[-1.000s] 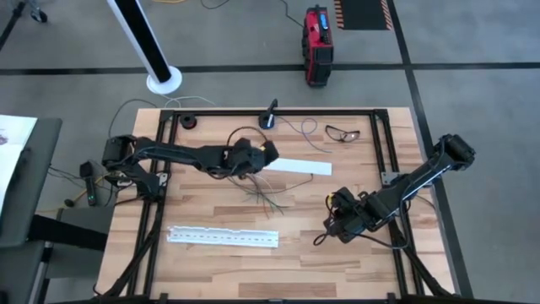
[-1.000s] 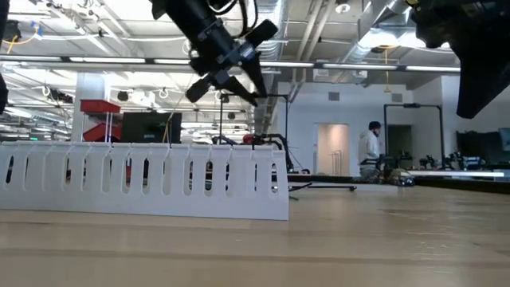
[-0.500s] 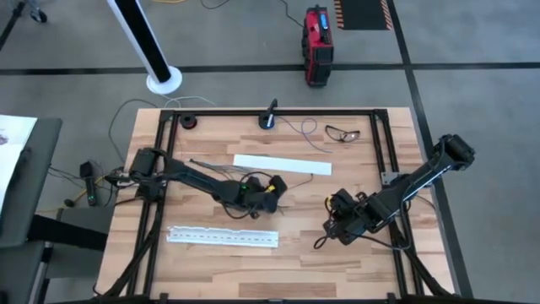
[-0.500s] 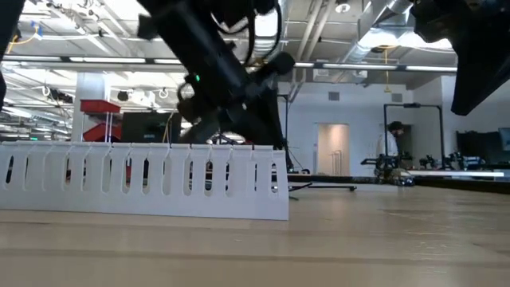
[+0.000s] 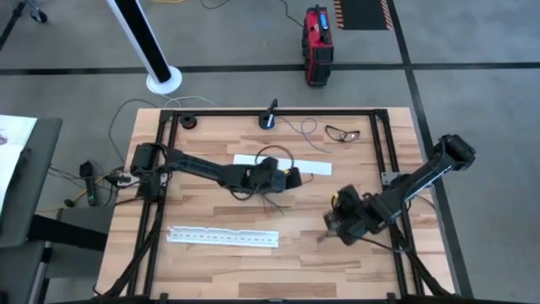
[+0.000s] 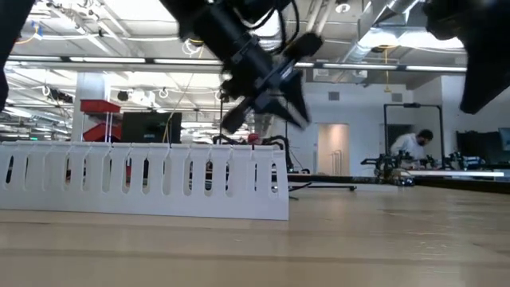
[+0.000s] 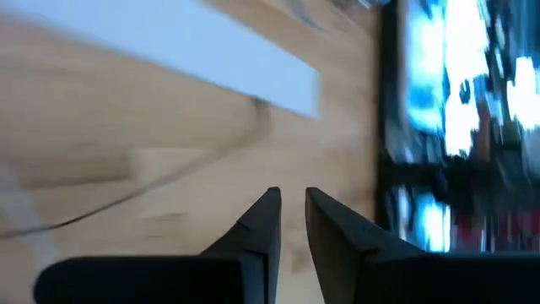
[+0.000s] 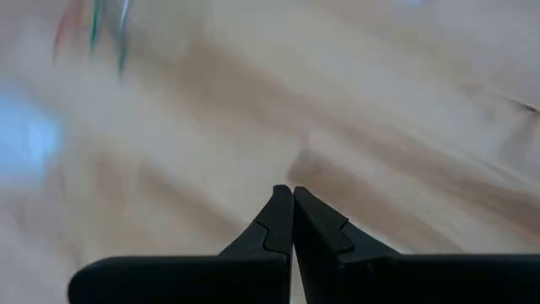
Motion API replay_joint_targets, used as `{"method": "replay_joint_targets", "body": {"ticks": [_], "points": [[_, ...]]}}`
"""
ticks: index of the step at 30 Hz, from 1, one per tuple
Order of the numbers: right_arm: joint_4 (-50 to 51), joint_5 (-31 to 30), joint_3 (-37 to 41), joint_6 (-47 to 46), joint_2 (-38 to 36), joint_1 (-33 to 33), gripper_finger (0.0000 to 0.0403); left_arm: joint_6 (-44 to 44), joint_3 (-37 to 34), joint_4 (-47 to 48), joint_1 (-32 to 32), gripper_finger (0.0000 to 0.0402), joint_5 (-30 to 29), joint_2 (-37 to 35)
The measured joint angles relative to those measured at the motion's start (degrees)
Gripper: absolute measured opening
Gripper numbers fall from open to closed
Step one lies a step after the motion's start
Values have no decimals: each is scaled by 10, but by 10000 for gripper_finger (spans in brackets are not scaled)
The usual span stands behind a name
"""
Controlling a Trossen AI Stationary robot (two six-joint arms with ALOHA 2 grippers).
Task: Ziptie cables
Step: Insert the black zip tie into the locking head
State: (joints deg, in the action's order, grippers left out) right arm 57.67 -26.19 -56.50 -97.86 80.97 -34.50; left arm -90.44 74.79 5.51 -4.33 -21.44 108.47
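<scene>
High view shows the wooden table (image 5: 211, 253) first, with two long white strips on it: a perforated one (image 5: 223, 237) near the front edge, the other (image 5: 316, 168), plain, toward the back and partly hidden under the left arm. Beyond the table a red and black case (image 5: 318, 34) stands on the floor; no lettering on it, or anywhere else, can be read. A pair of glasses (image 5: 342, 133) lies near the table's back edge, right of centre.

The left arm reaches across the middle of the table, and the left gripper (image 5: 291, 177) sits just beside the rear strip's right part. Its wrist camera shows the two fingers a narrow gap apart, with nothing between them. The right gripper (image 5: 335, 221) hangs low over the right half of the table, and its wrist view shows the fingers pressed together on nothing.

The cables (image 5: 272, 203) lie in a thin straggly bunch at the table's centre, just in front of the left gripper (part of the bunch may be hidden under the arm). Neither gripper touches them.

By my reading the work is at its start: the wires are loose and unbundled. The next move calls for one gripper to come down on the bunch and gather the strands.
</scene>
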Motion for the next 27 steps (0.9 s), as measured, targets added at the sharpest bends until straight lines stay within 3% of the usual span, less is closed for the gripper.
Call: {"method": "replay_joint_targets", "body": {"ticks": [3,5,11,14,16,19,22,25,27], "points": [[-2,-18,9,-58,0,53,7,86,26,17,3,50,35,-24],[-32,19,18,-33,0,105,7,129,35,49,2,50,37,-50],[-243,99,73,85,0,227,7,179,36,315,8,50,15,-141],[-231,110,80,90,-2,242,7,199,26,336,22,50,40,-157],[-197,113,80,67,-9,231,7,204,14,331,30,50,85,-153],[-148,109,80,22,-24,196,7,184,1,321,31,50,94,-133],[-130,88,80,19,-30,159,7,344,-9,262,41,50,146,-118],[-117,81,79,3,-30,127,7,532,-10,272,46,50,213,-96],[-110,80,80,-10,-30,111,7,635,-7,277,49,50,223,-82]]}}
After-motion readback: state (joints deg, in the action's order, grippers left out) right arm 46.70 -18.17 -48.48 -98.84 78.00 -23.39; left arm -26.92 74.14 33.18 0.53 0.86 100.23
